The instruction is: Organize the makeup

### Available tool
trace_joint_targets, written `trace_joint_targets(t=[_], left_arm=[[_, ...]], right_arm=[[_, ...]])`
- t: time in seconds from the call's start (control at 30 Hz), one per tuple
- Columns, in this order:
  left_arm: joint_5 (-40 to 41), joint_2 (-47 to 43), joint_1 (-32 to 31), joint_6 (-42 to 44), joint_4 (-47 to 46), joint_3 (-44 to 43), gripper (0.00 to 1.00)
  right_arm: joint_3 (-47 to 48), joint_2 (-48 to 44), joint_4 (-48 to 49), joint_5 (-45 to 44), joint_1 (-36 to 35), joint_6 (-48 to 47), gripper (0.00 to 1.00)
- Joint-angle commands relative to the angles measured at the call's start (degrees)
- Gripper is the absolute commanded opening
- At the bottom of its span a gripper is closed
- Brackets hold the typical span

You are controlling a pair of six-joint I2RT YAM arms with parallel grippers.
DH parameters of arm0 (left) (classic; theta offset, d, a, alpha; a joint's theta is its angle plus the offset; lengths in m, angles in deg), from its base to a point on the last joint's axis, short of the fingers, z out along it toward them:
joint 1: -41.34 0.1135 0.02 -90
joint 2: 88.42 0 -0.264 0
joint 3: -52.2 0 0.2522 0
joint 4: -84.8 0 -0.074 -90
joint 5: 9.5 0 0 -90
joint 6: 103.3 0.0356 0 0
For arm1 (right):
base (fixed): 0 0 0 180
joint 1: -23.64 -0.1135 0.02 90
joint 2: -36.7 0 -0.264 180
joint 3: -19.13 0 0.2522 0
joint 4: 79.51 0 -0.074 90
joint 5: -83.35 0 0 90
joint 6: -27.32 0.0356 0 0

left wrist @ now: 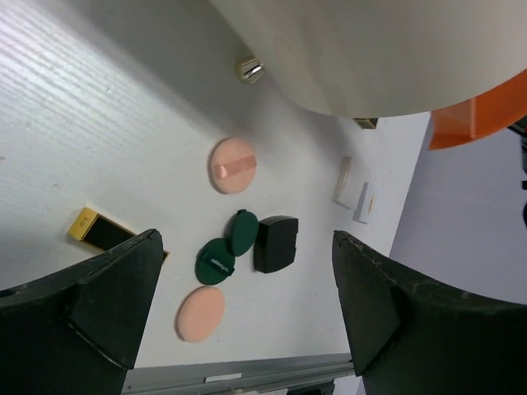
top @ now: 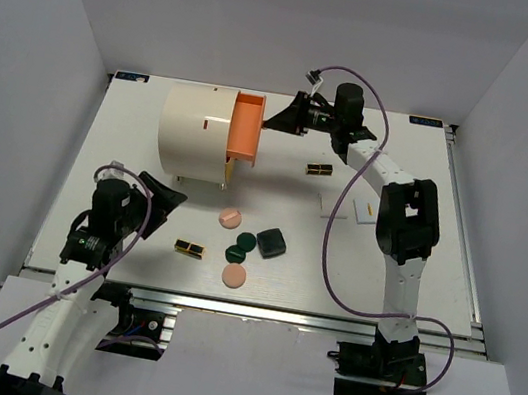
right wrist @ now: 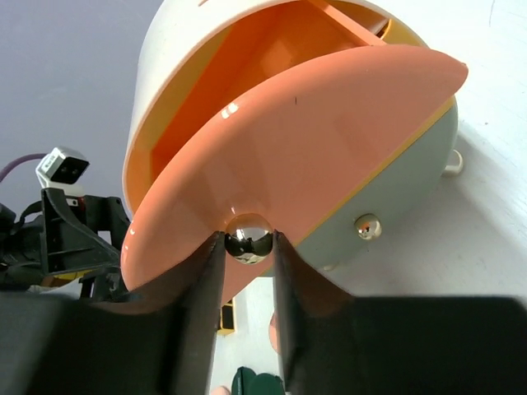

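Rearward, right gripper (right wrist: pixel 249 247) releasing silver knob (right wrist: pixel 249 233), left gripper (left wrist: pixel 245 243) hovering wide

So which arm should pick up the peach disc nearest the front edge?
Left. The left pincer is open and nearer the peach disc; the right pincer is letting go of the drawer knob.

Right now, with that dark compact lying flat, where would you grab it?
By two opposite thin edges, coming straight down from above. The compact lies flat, so only its edges offer a pinch. A green disc crowds one side, so I would pinch across the two edges clear of it.
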Motion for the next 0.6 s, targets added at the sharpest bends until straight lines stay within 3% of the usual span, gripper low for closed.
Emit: trace_joint_targets(t=[0.0, 0.07, 0.27, 0.47, 0.57], left_arm=[[-0.63, 1.11, 0.09, -0.6, 3.5, 0.33, 0.93], [-0.54, 2.61, 0.09, -0.6, 5.87, 0.24, 0.94], [0.42, 5.5, 0.0, -2.27, 12.72, 1.91, 0.85], [2.89, 9.81, -1.93, -5.25, 16.69, 2.44, 0.75], [3.76, 14.47, -4.03, -7.27, 17.57, 2.09, 0.74]], right_arm=[[-0.71, -1.3, -1.7, -0.33, 0.62, -2.35, 0.4], [-0.27, -1.21, -1.7, 0.29, 0.62, -2.35, 0.61], [-0.35, -2.53, -7.05, -0.76, 1.32, -7.36, 0.89], [-2.55, -6.91, -13.46, -4.01, 3.6, -16.23, 0.89], [-4.56, -10.16, -16.99, -6.91, 5.09, -21.07, 0.89]])
